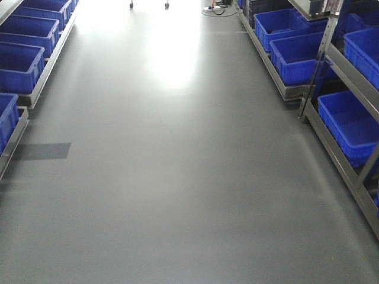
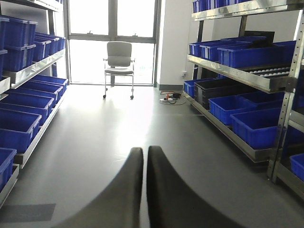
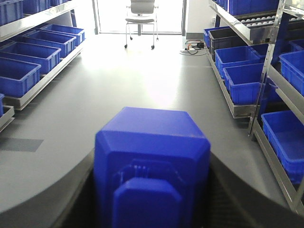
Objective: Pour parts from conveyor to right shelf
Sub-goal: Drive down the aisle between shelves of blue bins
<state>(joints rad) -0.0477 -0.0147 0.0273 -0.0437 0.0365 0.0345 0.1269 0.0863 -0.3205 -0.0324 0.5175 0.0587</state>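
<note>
**Task item.** The blue block (image 3: 152, 142) is clamped in the right jaws. Their dark fingers (image 3: 71, 190) bear on its left and right sides, and it is carried clear above the grey floor (image 1: 177, 177). It fills the lower middle of the right wrist view.

**Other arm.** The left jaws are closed on nothing, the two fingers (image 2: 128, 180) all but touching.

**Surroundings.** The conveyor appears in no view. The right shelf (image 3: 270, 47) runs down the right side of the aisle with open-topped blue bins (image 3: 287, 142) on its lower tiers. The nearest bin lies ahead and to the right of the block, apart from it. A left rack (image 3: 47, 78) with matching bins lines the opposite side, and a chair (image 2: 118, 59) stands at the far end by the window.

**Assessment.** The step in hand appears to be the carry — the part is secured, but the cameras face down the aisle, not toward the shelf. The next move calls for bringing the block rightward until it is over a bin, clear of the metal upright and the tier above. Only then should it be tipped or let go. Letting go short of the rim would likely drop the block to the floor.
</note>
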